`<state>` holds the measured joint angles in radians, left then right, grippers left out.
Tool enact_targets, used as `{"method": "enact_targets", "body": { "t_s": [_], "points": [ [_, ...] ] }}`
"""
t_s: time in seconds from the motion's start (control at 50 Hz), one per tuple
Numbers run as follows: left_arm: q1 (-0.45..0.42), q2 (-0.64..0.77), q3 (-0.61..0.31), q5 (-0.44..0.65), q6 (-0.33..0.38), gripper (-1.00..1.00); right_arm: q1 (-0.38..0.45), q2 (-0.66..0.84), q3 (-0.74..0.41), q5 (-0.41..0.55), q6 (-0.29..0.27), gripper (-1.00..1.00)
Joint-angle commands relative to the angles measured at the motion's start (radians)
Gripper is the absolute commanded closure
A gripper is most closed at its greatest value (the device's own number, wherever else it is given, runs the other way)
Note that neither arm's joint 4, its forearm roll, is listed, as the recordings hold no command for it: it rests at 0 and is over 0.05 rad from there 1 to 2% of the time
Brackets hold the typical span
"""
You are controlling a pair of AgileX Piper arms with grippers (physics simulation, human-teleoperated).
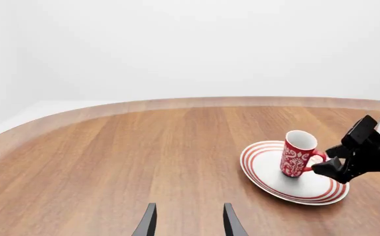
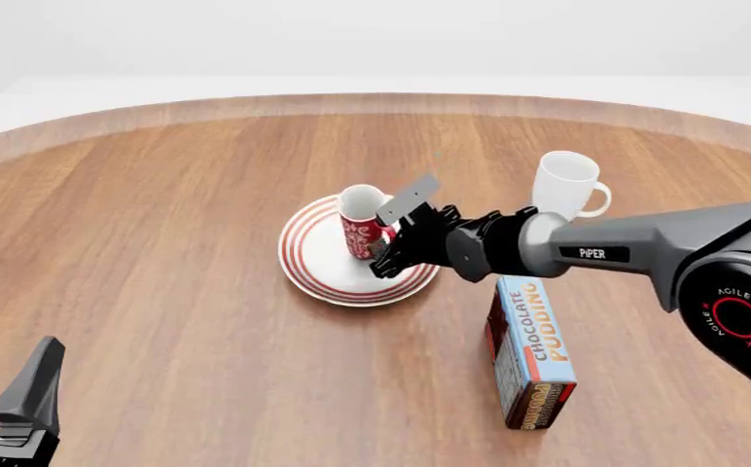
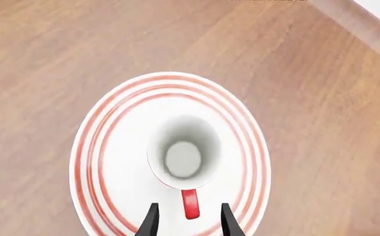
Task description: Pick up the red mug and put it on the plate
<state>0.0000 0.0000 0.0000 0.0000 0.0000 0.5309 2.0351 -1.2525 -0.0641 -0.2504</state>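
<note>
Wooden table (image 2: 155, 243), white-patterned red mug (image 2: 363, 226) upright on red-ringed plate (image 2: 317, 268), right claw (image 2: 385, 255) released astride its handle

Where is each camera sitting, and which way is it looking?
Left wrist view: on the left arm, low over the table; its open left tool shows, facing the red mug on the plate.
Front view: high behind the arms, looking forward and down; the right tool reaches the mug.
Right wrist view: above the mug, looking into it; fingers straddle the handle.
All three views share the mug and plate.
</note>
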Motion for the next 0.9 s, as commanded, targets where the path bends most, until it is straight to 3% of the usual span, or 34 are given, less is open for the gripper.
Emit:
{"method": "enact_targets", "body": {
  "t_s": [0.02, 0.56, 0.9],
  "points": [
    [0.0, 0.0, 0.0, 0.0, 0.0, -1.0, -0.002, 0.002, -0.002, -0.01, 0.002, -1.0],
    [0.0, 0.0, 0.0, 0.0, 0.0, -1.0, -0.007, -0.029, 0.01, -0.007, 0.003, -1.0],
    [0.0, 0.0, 0.0, 0.0, 0.0, -1.0, -0.005, -0.149, 0.1, -0.018, 0.012, -1.0]
  ]
}}
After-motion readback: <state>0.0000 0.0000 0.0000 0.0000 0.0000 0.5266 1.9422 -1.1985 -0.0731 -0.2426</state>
